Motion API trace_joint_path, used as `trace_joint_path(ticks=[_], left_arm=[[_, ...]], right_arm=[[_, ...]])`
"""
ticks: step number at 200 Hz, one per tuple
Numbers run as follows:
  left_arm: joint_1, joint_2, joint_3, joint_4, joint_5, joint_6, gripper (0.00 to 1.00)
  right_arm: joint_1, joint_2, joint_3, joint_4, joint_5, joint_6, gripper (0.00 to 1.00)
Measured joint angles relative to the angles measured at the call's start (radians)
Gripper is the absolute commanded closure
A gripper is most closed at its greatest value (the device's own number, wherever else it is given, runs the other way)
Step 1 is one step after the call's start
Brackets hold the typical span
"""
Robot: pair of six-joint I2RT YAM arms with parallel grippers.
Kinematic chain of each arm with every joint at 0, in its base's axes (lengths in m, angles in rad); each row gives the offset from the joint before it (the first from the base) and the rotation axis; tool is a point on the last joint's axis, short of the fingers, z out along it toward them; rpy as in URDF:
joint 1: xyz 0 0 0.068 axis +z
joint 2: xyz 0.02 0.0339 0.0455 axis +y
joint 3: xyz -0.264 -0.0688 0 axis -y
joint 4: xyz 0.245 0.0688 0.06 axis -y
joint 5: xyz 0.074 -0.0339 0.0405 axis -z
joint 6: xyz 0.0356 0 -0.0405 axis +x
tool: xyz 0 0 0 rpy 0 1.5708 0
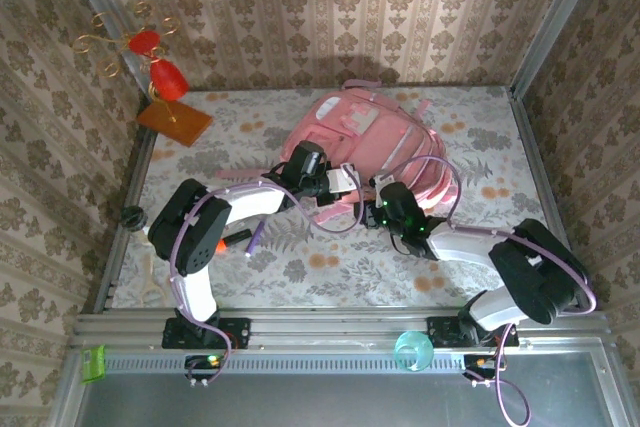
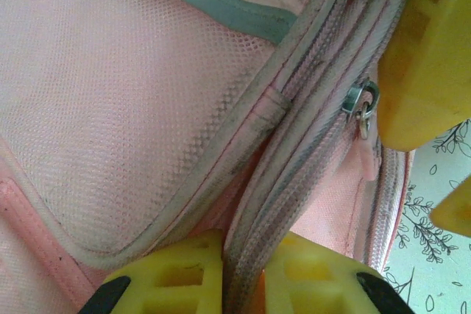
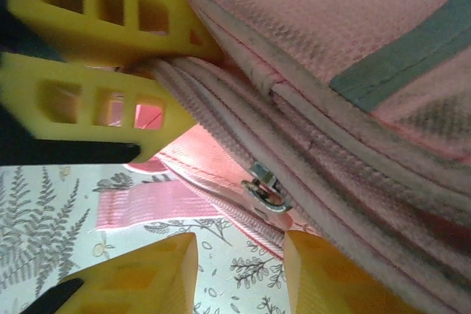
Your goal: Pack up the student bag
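Our left hand [image 2: 243, 255] pinches the zip seam [image 2: 294, 145] of the seemingly soft, limp student bag [image 2: 132, 108]; our right hand [image 3: 239, 248] gapes by the zip pull [image 3: 265, 190].

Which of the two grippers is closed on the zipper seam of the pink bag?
The left gripper: its fingers pinch the zipper seam of the student bag. The right gripper is open, its fingers apart near the zipper pull.

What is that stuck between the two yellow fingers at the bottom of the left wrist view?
A zippered seam of the bag, pinched by the left gripper; the left wrist view shows it.
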Motion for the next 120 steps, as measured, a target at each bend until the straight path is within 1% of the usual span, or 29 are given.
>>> trace_joint_path(ticks=[28, 55, 93, 105, 120], left_arm=[[-0.001, 0.0, 0.001, 0.0, 0.0, 0.0, 1.0], [-0.001, 0.0, 0.001, -0.002, 0.0, -0.003, 1.0], [-0.002, -0.001, 0.002, -0.003, 0.0, -0.003, 1.0], [-0.002, -0.001, 0.005, -0.004, 0.0, -0.003, 1.0], [-0.002, -0.001, 0.007, -0.004, 0.0, -0.003, 1.0]], right_arm=[[0.002, 0.041, 0.019, 0.016, 0.039, 0.003, 0.62], [0.001, 0.088, 0.032, 0.056, 0.061, 0.006, 0.63], [-0.002, 0.113, 0.032, 0.101, 0.087, 0.014, 0.75], [-0.005, 0.113, 0.032, 0.115, 0.094, 0.024, 0.76], [-0.006, 0.113, 0.032, 0.129, 0.096, 0.033, 0.81]])
